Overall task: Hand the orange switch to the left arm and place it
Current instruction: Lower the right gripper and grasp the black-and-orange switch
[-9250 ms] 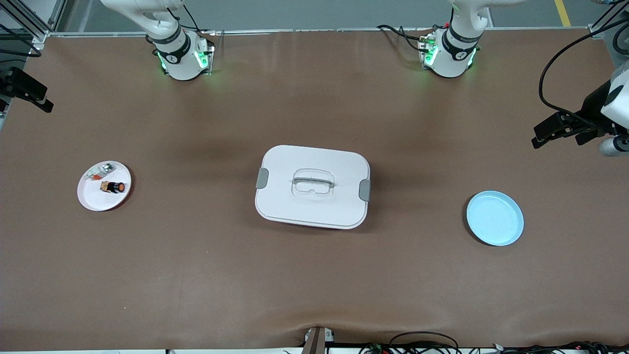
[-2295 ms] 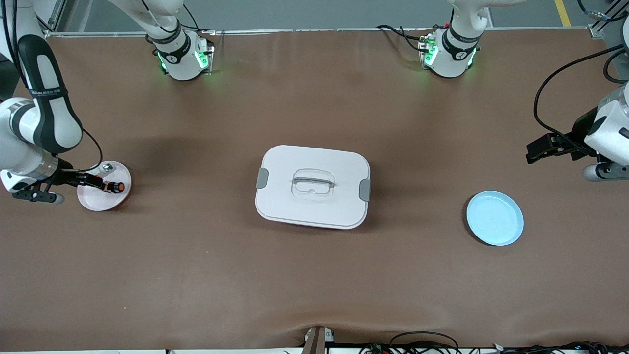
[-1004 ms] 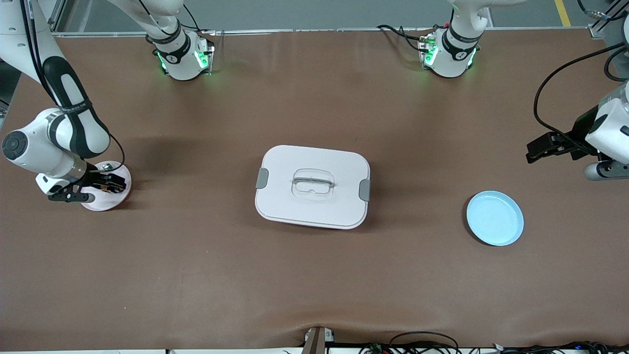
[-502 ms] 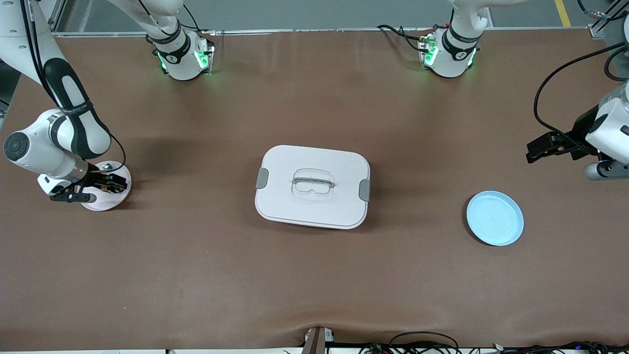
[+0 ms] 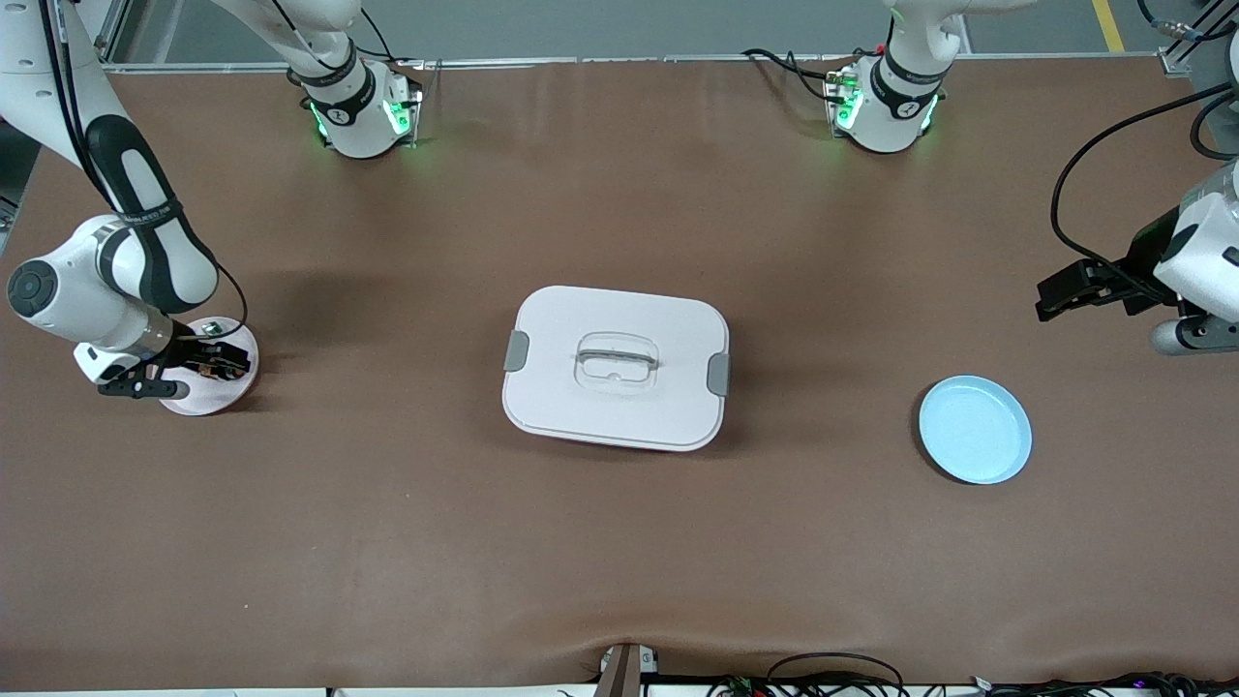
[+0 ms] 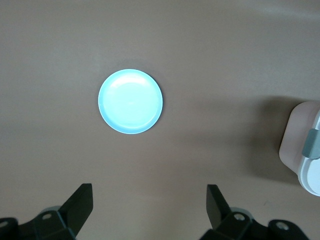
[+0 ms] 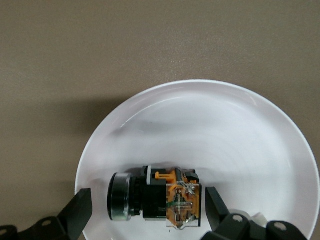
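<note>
One orange switch lies in white plate.

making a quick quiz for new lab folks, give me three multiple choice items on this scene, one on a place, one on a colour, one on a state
1. Where does the tiny black push-button switch with the orange face lie?
A. on the round white plate
B. on the large white lidded box
C. on the bare brown table

2. What colour is the empty round plate toward the left arm's end of the table?
A. red
B. light blue
C. black

3. How does the right hand stand?
A. shut on the switch
B. open, a finger to either side of the switch
C. open over the box

Answers: 1 A, the right wrist view shows it lying on the white plate. 2 B, both the front and left wrist views show it pale blue. 3 B, both fingers stand apart from the switch.
</note>
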Available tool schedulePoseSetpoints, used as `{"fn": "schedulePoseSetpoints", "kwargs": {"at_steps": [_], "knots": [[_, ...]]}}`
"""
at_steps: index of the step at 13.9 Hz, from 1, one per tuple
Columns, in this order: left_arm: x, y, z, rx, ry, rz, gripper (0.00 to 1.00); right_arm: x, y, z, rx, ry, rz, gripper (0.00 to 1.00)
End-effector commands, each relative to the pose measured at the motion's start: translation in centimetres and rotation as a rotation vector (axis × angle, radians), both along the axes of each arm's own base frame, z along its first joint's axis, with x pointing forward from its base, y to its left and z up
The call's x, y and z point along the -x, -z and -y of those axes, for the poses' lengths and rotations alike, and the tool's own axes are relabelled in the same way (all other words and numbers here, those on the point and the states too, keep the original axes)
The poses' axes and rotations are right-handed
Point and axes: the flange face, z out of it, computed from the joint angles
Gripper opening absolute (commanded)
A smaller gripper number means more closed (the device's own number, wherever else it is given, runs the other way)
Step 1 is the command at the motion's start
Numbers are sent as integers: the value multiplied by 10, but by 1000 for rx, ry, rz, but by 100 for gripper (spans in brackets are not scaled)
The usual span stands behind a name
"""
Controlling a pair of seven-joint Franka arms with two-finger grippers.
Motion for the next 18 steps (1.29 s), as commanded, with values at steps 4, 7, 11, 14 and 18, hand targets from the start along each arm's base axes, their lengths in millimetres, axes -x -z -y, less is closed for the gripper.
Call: {"fn": "schedulePoseSetpoints", "kwargs": {"at_steps": [4, 7, 11, 14, 18], "knots": [[3, -7, -4, 15, 5, 3, 100, -2, 3, 8, -12, 9, 8, 100], [3, -7, -5, 15, 4, 3, 100, -2, 3, 7, -13, 6, 5, 12], [3, -7, -5, 15, 4, 3, 100, -1, 3, 8, -14, 21, 2, 0], [3, -7, -4, 15, 4, 3, 100, -8, -7, 8, -20, 16, -2, 0], [4, -9, 1, 21, 17, 5, 100, -32, -61, 6, -84, 26, -120, 0]]}}
